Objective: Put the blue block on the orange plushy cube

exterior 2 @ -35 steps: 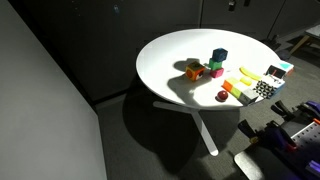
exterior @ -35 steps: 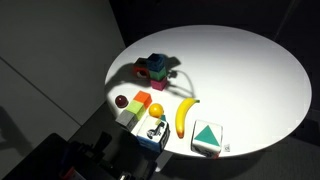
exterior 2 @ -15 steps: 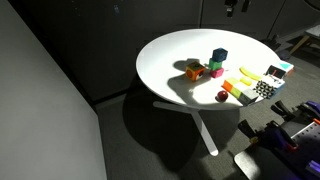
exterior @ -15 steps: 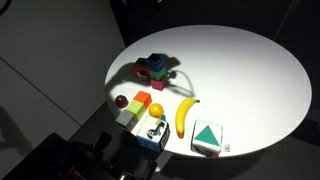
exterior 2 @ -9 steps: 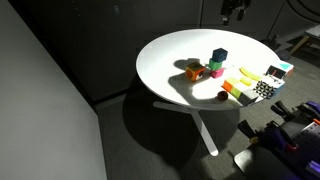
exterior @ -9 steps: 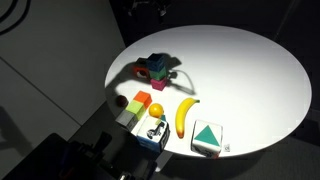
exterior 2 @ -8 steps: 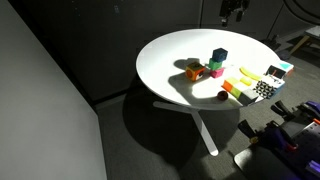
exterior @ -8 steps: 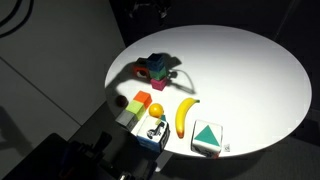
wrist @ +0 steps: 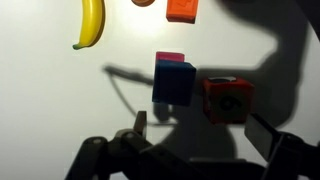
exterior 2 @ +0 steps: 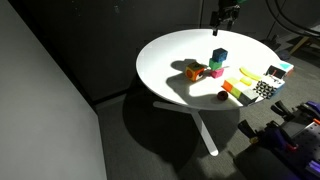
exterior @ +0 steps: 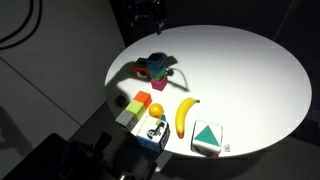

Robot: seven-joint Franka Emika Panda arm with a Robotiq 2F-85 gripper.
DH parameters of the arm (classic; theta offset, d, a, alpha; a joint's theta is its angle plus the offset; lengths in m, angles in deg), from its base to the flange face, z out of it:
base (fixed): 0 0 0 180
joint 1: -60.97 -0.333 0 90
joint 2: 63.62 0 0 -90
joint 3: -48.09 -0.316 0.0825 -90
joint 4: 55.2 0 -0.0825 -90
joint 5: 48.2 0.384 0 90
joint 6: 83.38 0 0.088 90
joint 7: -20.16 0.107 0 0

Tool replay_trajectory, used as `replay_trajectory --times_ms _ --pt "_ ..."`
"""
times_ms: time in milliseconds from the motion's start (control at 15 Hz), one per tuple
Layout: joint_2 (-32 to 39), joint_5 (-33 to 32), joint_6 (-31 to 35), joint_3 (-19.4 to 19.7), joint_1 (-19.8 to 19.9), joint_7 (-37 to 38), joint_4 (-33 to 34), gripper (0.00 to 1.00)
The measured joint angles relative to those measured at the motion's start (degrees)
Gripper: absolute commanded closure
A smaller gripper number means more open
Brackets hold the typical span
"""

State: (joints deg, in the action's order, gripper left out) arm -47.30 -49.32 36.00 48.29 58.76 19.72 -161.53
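The blue block (wrist: 174, 82) sits on a green block on a pink block (wrist: 170, 58) in a cluster beside a red block (wrist: 228, 98); it shows in both exterior views (exterior: 157, 61) (exterior 2: 219, 54). The orange plushy cube (wrist: 182, 10) lies apart from the cluster near the table's edge, also in both exterior views (exterior: 156, 109) (exterior 2: 232, 87). My gripper (wrist: 200, 128) is open and empty, hanging above the table just behind the cluster (exterior: 148, 16) (exterior 2: 222, 17), and touches nothing.
A banana (exterior: 183, 116) lies by the orange cube. A yellow-orange ball (exterior: 141, 98), a dark red ball (exterior: 120, 101), a blue-and-white box (exterior: 152, 132) and a white box with a green triangle (exterior: 207, 138) stand along the round white table's edge (exterior: 270, 130).
My gripper has come into view from above and moved down toward the block cluster. The blocks and other objects have not moved.
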Motion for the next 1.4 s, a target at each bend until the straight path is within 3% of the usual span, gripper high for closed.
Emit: replay_trajectory --times_ms 467,1400 --pt "0.9 0.0 4.1 -0.1 -0.9 6.0 -1.7 0.0" --pt "3.1 -0.1 9.6 1.3 0.0 6.5 -7.2 0.0"
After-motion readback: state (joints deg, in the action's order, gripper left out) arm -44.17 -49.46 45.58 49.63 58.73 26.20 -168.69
